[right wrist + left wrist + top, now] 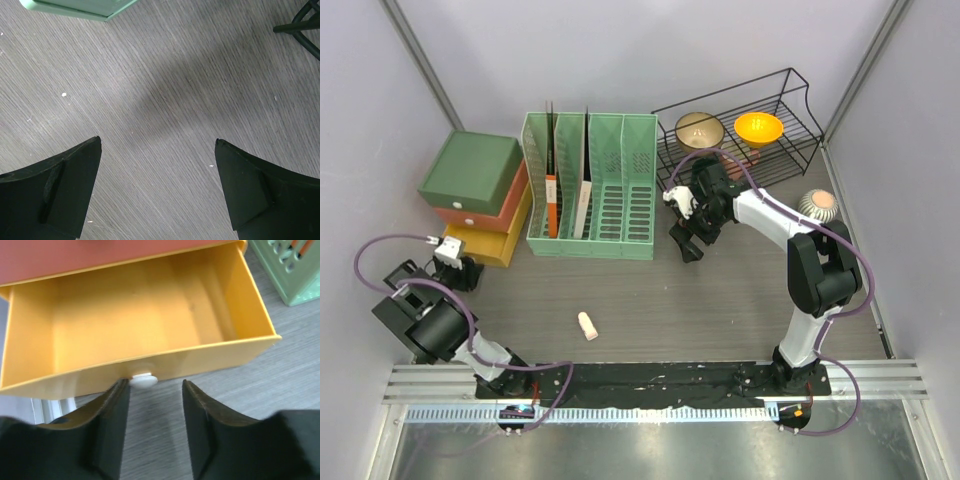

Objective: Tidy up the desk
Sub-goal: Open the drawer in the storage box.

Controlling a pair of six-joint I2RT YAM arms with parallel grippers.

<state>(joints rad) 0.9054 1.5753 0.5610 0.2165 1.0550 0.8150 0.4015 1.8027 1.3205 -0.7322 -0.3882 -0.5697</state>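
Note:
The desk (650,300) is a dark wood-grain tabletop. A small pinkish-white object (587,325) lies on it near the front middle. My left gripper (458,272) is open in front of the pulled-out yellow drawer (125,320), which is empty. The drawer's white knob (143,380) sits just ahead of the tips of the left gripper (152,390), nearer the left finger, and is not gripped. My right gripper (686,246) is open and empty just above bare desk (160,100), right of the green file rack (590,185).
The drawer unit (475,190) has a green top, an orange middle and the yellow bottom drawer. A black wire rack (750,130) at the back right holds a tan bowl (699,130) and an orange bowl (758,127). A striped round object (817,205) lies at the right.

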